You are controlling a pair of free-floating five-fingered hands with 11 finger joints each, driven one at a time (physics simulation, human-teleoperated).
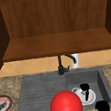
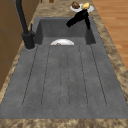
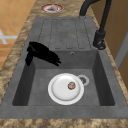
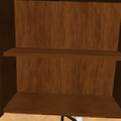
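A speckled stone worktop (image 1: 10, 84) carries a grey sink (image 3: 105, 82) under wooden shelves (image 4: 62, 104); one robot hand (image 3: 42, 53) hovers, fingers relaxed, over the plate (image 3: 60, 93)

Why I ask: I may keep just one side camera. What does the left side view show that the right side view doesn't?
Left side view's own: a plate of food on the far counter. Right side view's own: the drain, the full face of the white plate, and a red-rimmed plate on the far counter. Shared: the sink, the black faucet, the white plate in the basin and a robot hand over the basin.
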